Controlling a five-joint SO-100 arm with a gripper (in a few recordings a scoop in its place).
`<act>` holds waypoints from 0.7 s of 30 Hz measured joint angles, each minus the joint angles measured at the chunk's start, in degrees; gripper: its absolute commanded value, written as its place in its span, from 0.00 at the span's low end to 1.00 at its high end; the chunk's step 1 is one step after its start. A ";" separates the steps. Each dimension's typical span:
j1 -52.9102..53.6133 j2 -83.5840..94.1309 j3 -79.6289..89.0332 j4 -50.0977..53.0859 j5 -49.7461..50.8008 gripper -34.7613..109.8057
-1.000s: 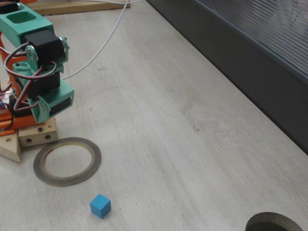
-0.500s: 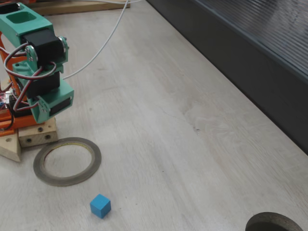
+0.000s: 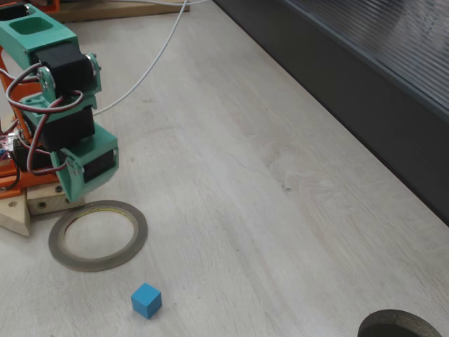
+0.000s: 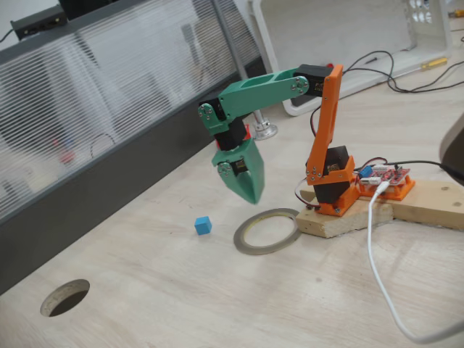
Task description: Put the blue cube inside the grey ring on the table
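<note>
Blue cube [image 3: 146, 300] sits flat on the table [image 3: 252, 182], outside the grey ring [image 3: 98, 235], close to it but not touching. In a fixed view it lies below and a bit right of the ring; in the other the cube [image 4: 203, 225] lies left of the ring [image 4: 267, 233]. Ring lies flat, its hole bare, just beside the wooden base block [image 4: 377, 210] that carries the orange lower arm.

Gripper [image 4: 252, 194] hangs in the air above the ring's near-left edge, tip pointing down, well clear of the table. Fingers look pressed together into 1 green wedge, nothing between them. In the close fixed view, the gripper's tip is in plain sight below the green arm body, just above the ring's upper rim. A white cable [image 4: 380, 275] runs across the table right of the ring. A round hole [image 4: 65, 297] is cut in the table far left of the ring, past the cube.
</note>
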 measured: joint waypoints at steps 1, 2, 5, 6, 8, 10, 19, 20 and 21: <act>0.00 0.00 0.00 -1.67 0.00 0.24; 0.00 0.00 0.00 -3.25 0.00 0.24; 0.00 -0.09 0.00 -7.12 0.00 0.24; 0.00 -0.09 0.00 -8.35 0.00 0.24; 0.00 -0.09 0.00 -10.11 0.00 0.24; 0.00 -0.09 0.00 -11.34 0.00 0.24; 0.00 -3.60 0.00 -11.95 0.00 0.24; 0.00 -4.92 0.00 -11.95 0.00 0.24; 0.00 -6.33 -0.09 -11.95 0.00 0.24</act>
